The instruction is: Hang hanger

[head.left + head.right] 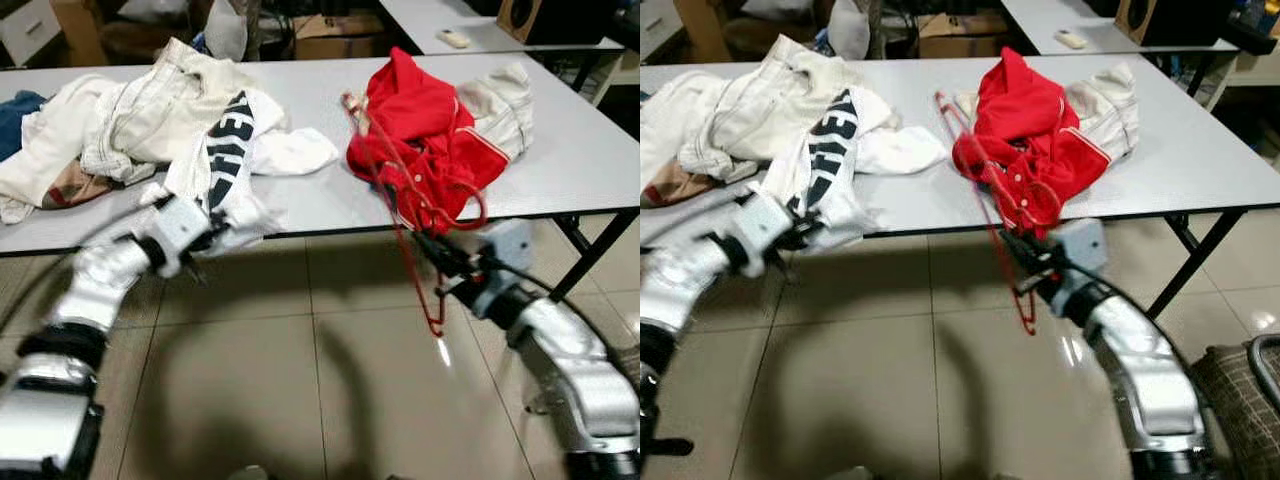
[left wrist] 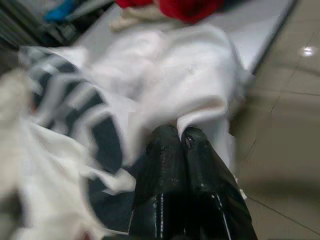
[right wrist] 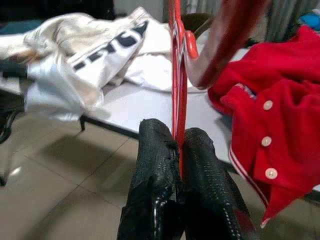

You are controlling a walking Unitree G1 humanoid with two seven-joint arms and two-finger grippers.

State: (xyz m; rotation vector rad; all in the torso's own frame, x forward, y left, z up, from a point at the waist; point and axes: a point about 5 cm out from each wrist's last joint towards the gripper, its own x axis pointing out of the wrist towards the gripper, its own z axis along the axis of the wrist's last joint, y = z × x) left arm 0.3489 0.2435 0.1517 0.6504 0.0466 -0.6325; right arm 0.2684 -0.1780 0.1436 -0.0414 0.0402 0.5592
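Red plastic hanger sits clamped between my right gripper fingers, just off the near edge of the long grey table, with its lower end hanging toward the tiled floor and its upper part held up clear of the red button-up shirt on the table's right half. My left gripper has its fingers pressed together on the white garment with black lettering, which droops over the near edge at the left, beside a heap of cream clothes. A cream jacket lies just right of the red shirt.
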